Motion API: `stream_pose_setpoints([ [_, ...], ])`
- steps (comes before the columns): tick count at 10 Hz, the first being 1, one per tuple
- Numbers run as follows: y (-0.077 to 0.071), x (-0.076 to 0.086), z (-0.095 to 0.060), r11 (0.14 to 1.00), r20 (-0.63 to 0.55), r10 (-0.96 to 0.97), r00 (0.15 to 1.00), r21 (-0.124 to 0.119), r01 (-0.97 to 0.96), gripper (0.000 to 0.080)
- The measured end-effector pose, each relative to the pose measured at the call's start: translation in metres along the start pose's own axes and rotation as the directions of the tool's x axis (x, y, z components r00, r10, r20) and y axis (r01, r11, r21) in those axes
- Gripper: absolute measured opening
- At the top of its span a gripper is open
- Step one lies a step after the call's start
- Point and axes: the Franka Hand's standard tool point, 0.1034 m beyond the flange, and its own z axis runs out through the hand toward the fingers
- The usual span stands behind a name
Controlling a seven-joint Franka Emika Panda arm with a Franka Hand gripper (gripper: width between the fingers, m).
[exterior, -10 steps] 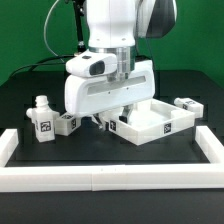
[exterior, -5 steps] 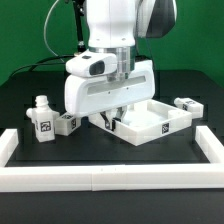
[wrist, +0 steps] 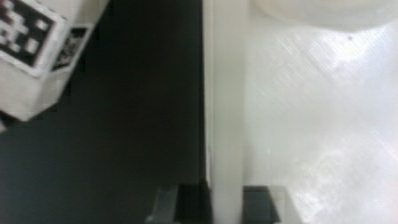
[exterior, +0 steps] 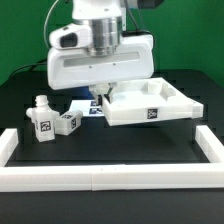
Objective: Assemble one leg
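Exterior view: the tool [exterior: 103, 95] pinches the wall of a large white square plastic tray [exterior: 155, 108] on the exterior view's right. The small white block-shaped plastic leg [exterior: 67, 122], tagged black-and-white, lies on the black surface [exterior: 110, 150] further left, apart from the tool.

Wrist view: dark fingers [wrist: 185, 200] press either side of the tray wall.

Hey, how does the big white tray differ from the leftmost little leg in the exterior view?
The tray is far bigger than the leg. The tray is wide, open and walled; the leg is a small upright block. The gripper clamps the tray's wall, while the leg stands free on the table. Both are white with black-and-white tags.
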Motion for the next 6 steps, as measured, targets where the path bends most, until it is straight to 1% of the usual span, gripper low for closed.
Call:
stream_pose_setpoints([
  [1, 0.002, -0.001, 0.001, 1.0, -0.001, 0.003, 1.0, -0.002, -0.003, 0.0054],
  [4, 0.001, -0.001, 0.005, 1.0, 0.011, 0.004, 1.0, 0.002, -0.004, 0.0054],
  [5, 0.002, 0.009, 0.007, 0.999, 0.058, 0.024, 0.998, 0.021, -0.025, 0.0054],
  [6, 0.009, 0.034, 0.004, 0.999, 0.058, 0.023, 0.998, 0.025, -0.024, 0.0054],
])
